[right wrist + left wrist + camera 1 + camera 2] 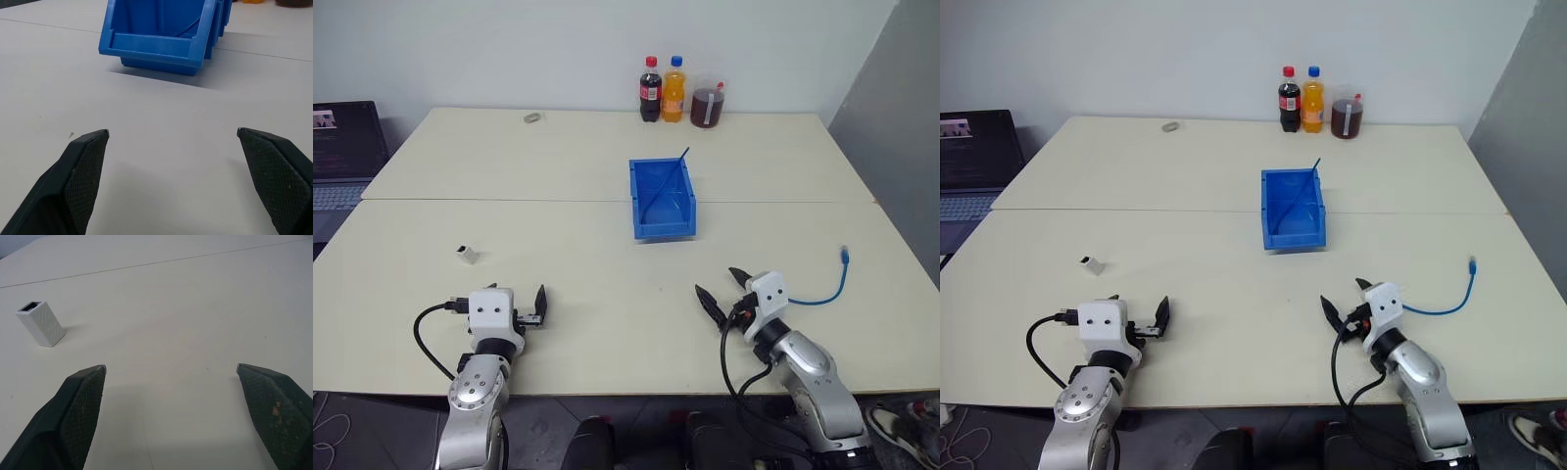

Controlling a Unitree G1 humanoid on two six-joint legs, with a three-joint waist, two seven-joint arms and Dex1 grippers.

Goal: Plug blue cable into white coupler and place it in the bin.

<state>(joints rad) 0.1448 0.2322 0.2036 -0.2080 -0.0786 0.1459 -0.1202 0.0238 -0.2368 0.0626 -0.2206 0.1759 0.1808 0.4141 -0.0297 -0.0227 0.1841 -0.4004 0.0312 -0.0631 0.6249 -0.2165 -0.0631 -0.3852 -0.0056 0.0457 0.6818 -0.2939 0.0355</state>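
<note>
So nothing's really started yet as far as I can tell. The big pale counter [607, 294] carries everything. The bin [662, 200] sits open-topped around the middle, well ahead of both arms, with what looks like a thin blue strand already leaning inside it. At the far edge there are three drink bottles [677, 93], not part of the job.

The left gripper [530, 311] hovers near the front edge with its jaws spread wide, holding nothing. The right gripper [724, 289] is the same deal: released, empty, aimed roughly toward the bin.

The blue cable [827, 289] lies curled on the counter just right of the right gripper, plug end pointing away. The white coupler [41, 323] stands on its own ahead of the left gripper, off to its left, apart from everything.

My guess: we're at the pickup step. The right needs to swing outward to the cable, the left forward to that tiny block, which will want a careful pinch.
</note>
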